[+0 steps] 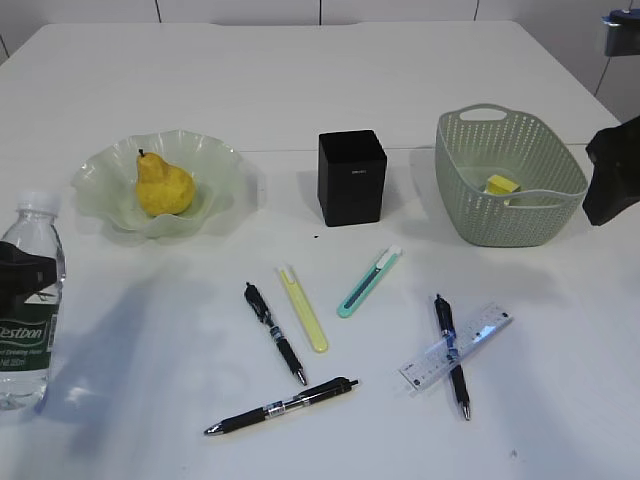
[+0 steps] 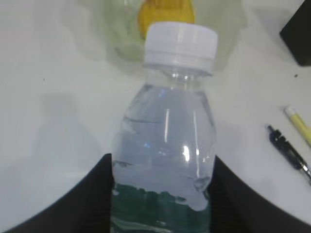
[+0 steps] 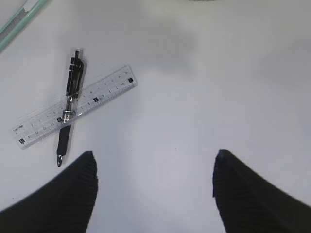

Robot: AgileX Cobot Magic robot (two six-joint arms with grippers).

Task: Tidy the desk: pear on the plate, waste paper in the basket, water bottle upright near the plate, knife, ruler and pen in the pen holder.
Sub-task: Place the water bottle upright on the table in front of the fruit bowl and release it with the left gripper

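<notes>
Currently we see the left gripper [image 2: 163, 194] closed on the water bottle [image 1: 27, 300], which is held upright above the left edge of the white counter [image 1: 150, 400], in front of and to the left of the ruffled green plate [image 1: 225, 175]. We note the pear [image 1: 163, 185] sitting in that plate. The black pen holder [image 1: 351, 177] stands mid-counter, with the sage-green basket [image 1: 470, 215] to its right; a yellow scrap [image 1: 500, 185] lies inside the basket. The right gripper [image 3: 154, 194] hangs with jaws wide apart over bare counter, holding nothing. Near it the clear ruler [image 3: 73, 107] lies across a black pen [image 3: 70, 111]. Two more black pens [image 1: 275, 332], a yellow knife [image 1: 303, 308] and a teal knife [image 1: 369, 282] lie loose in front of the pen holder.
</notes>
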